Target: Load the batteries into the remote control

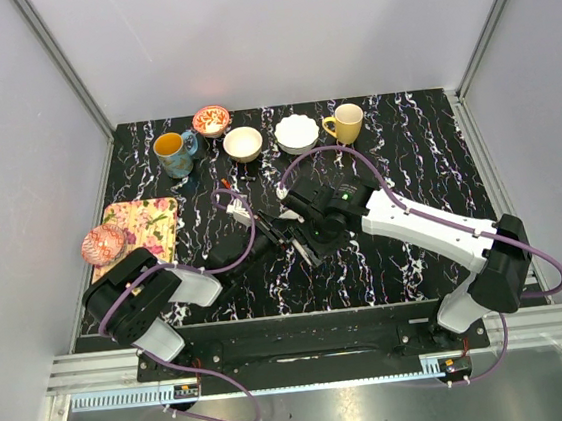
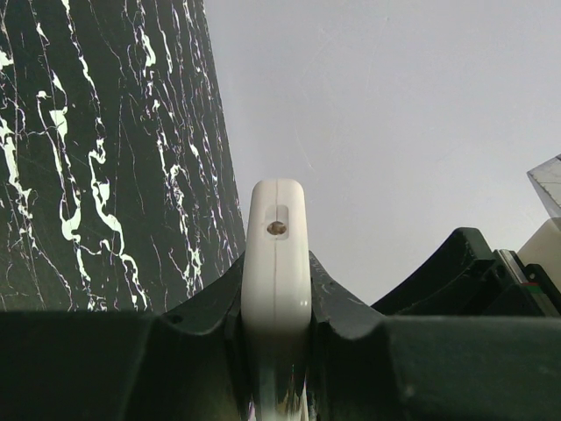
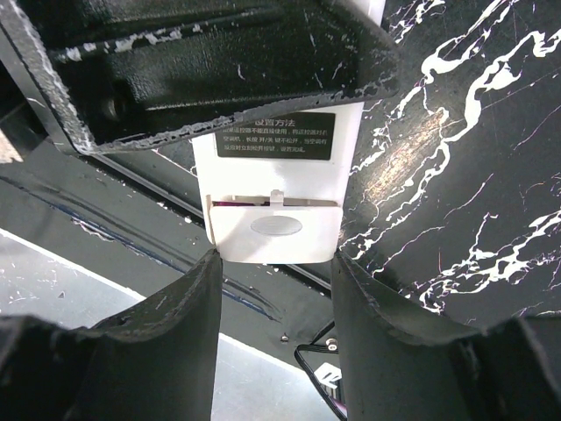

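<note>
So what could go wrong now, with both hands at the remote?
1. The left hand clamps the remote control at one end only. A push from the right hand might twist it loose and drop it on the table.
2. The right hand's fingers sit at the corners of the battery cover. An uneven squeeze there could jam the cover instead of sliding it.
</note>
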